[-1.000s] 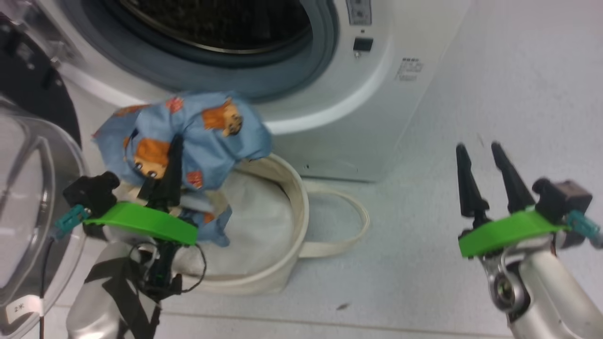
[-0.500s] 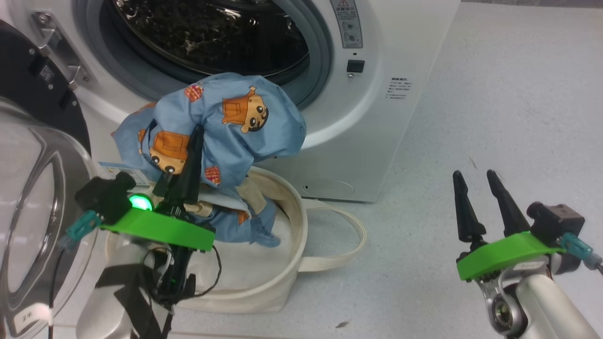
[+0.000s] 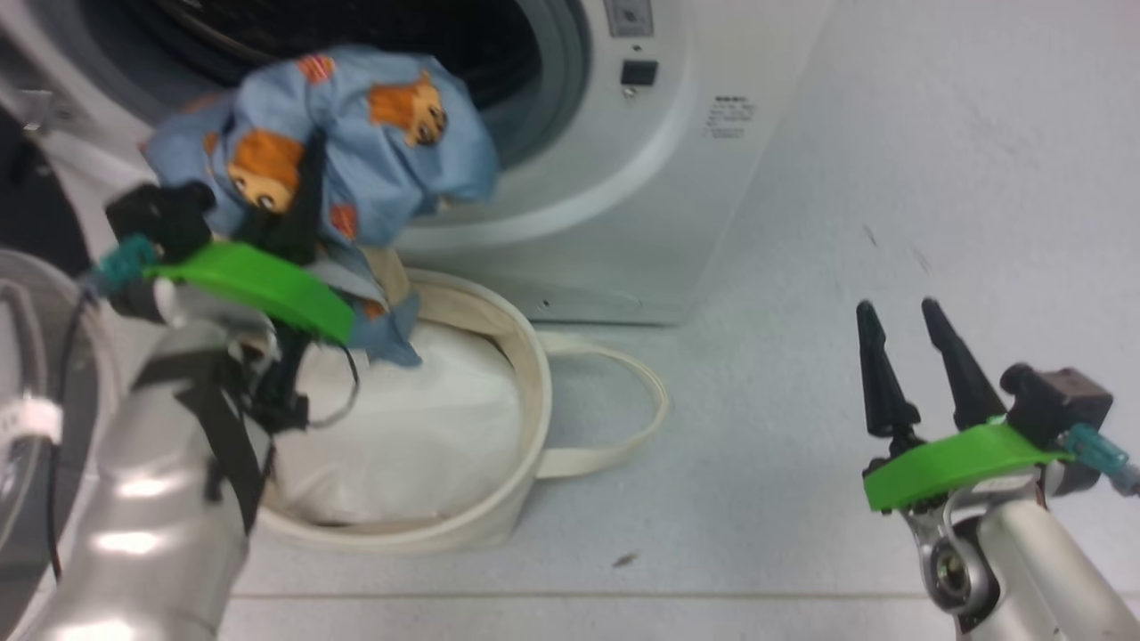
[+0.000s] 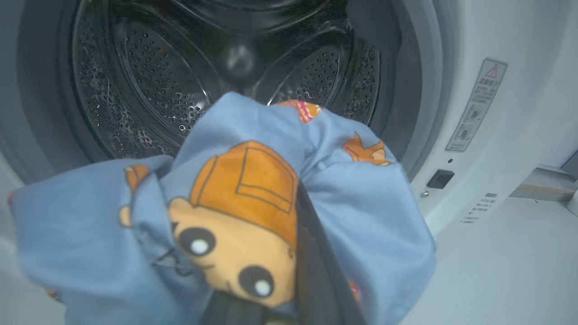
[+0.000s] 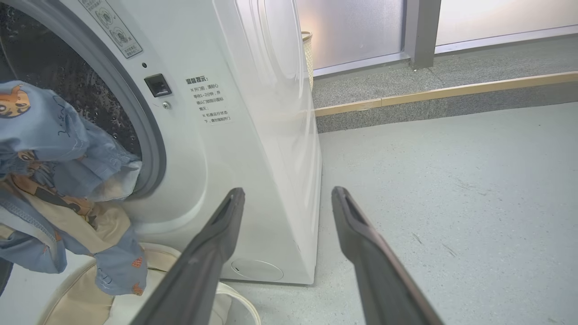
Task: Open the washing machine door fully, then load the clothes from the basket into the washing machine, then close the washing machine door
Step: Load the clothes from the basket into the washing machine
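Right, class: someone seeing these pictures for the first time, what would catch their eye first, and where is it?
The blue bear-print clothes, bunched in the shut left gripper, hang at the mouth of the washing machine, above the cream basket. At lower right, the right gripper stands open and empty over the grey floor.
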{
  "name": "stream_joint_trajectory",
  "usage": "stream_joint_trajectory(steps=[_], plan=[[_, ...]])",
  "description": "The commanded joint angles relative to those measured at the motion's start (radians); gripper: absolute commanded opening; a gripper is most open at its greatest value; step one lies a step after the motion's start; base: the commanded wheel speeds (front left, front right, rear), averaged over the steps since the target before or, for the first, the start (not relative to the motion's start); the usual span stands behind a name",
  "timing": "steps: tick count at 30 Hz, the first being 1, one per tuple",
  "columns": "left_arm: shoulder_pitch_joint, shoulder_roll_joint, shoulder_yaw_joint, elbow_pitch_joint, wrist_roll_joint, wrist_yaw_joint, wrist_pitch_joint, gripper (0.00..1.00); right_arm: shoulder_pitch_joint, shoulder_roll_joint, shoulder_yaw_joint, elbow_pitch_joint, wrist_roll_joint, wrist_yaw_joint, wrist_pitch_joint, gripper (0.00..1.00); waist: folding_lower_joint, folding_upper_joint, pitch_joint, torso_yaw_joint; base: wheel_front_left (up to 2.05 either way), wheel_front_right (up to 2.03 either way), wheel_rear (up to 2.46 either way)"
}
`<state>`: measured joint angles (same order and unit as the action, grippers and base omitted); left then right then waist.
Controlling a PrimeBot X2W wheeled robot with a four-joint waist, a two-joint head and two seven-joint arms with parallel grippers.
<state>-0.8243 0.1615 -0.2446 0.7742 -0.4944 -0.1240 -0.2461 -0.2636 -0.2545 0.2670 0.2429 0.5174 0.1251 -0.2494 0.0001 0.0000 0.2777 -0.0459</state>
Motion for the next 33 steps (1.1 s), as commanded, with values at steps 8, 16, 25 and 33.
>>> stream_joint_trajectory(steps=[8,16,25,33], plan=[[-0.295,0.084,-0.02,0.148,0.043,-0.006,-0.015,0.0,-0.029,-0.025,-0.031,-0.079,-0.035,0.006,-0.012,1.0,-0.0001,0.0,0.178,-0.095,0.0,0.0,0.0],[-0.512,0.128,-0.083,0.231,0.123,-0.007,-0.015,0.0,-0.021,-0.004,-0.079,-0.135,-0.06,0.006,-0.012,1.0,-0.0001,0.0,0.323,-0.145,0.0,0.0,0.0],[-0.684,0.182,-0.072,0.157,0.207,0.009,-0.016,0.0,-0.016,0.029,-0.116,-0.17,-0.079,0.006,-0.012,1.0,-0.0001,0.0,0.416,-0.175,0.0,0.0,0.0],[-0.694,0.19,0.032,-0.074,0.282,0.051,-0.016,0.0,-0.018,0.043,-0.136,-0.196,-0.088,0.006,-0.012,1.0,-0.0001,0.0,0.455,-0.178,0.0,0.0,0.0]])
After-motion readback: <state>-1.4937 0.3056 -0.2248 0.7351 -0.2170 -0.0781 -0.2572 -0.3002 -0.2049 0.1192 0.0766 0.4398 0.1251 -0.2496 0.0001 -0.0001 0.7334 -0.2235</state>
